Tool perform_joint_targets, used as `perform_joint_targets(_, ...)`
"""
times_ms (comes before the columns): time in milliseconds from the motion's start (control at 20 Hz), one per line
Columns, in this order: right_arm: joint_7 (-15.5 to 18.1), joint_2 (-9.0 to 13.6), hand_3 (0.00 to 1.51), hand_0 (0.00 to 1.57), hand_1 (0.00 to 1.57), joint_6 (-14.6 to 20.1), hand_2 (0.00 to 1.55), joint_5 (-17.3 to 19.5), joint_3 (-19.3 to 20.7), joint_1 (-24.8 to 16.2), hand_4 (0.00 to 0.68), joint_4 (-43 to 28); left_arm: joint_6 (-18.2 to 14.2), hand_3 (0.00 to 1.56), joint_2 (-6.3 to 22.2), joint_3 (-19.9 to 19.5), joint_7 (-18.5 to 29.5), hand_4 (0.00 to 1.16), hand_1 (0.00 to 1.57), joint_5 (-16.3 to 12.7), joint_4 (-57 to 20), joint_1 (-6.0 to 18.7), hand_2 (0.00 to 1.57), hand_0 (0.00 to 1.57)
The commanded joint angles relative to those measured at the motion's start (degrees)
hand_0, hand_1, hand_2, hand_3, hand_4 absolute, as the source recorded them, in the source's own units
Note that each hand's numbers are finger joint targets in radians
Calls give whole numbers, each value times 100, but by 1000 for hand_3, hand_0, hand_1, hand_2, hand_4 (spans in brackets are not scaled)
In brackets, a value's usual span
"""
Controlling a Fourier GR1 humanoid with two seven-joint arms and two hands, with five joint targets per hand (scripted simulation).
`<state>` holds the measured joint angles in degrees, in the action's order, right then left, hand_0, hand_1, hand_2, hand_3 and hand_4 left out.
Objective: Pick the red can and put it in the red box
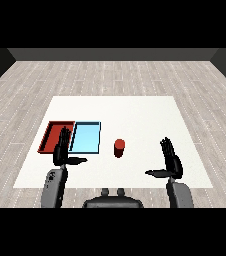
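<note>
A small red cylindrical can is seen standing upright on the white rectangular table, a little toward the near edge and close to the table's middle line. It is touched by neither hand. No label, brand or writing can be made out on it.

Just to the left of the can, apart from it, a shallow light blue rectangular tray is laid flat on the table. Directly beside that, on its left and side by side with it, a shallow red rectangular tray is placed; its near right part is partly hidden behind the left hand. Nothing is seen lying in either tray.

The black left hand is held upright over the near end of the two trays, at the line where they meet, with its fingers straight and pointing away and its thumb stretched out to the right. Nothing is held by it. The black right hand is held upright well to the right of the can, fingers likewise straight and extended, thumb stretched out to the left, and nothing is grasped.

The tabletop is plain white and unmarked. It is surrounded by a floor of pale grey wooden planks, and a dark wall closes the room at the far side. No writing is visible anywhere.
</note>
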<state>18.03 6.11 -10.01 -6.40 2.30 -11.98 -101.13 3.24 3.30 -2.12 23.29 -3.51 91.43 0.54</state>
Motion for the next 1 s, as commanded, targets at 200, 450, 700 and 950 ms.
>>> perform_joint_targets(200, 490, -74, 0, 0, 0, -270, 0, 63, 128, 34, 0, 348, 255, 0, 5, -100, 598, 0, 0, -83, -344, -23, 0, 0)
perform_joint_targets(450, 115, -105, 0, 0, 0, -298, 0, 17, 98, -180, 0, -87, 197, 0, -127, 34, 419, 0, 0, -89, -148, -139, 0, 0)
perform_joint_targets(700, 127, -344, 0, 0, 0, -158, 0, 81, -8, 201, 0, 464, 204, 0, 3, -143, 330, 0, 0, -185, 145, -122, 0, 0)
perform_joint_targets(950, -195, -323, 0, 0, 0, 111, 0, 265, 56, 997, 0, 774, 299, 0, -89, -85, 583, 0, 0, -212, -110, -276, 0, 0)
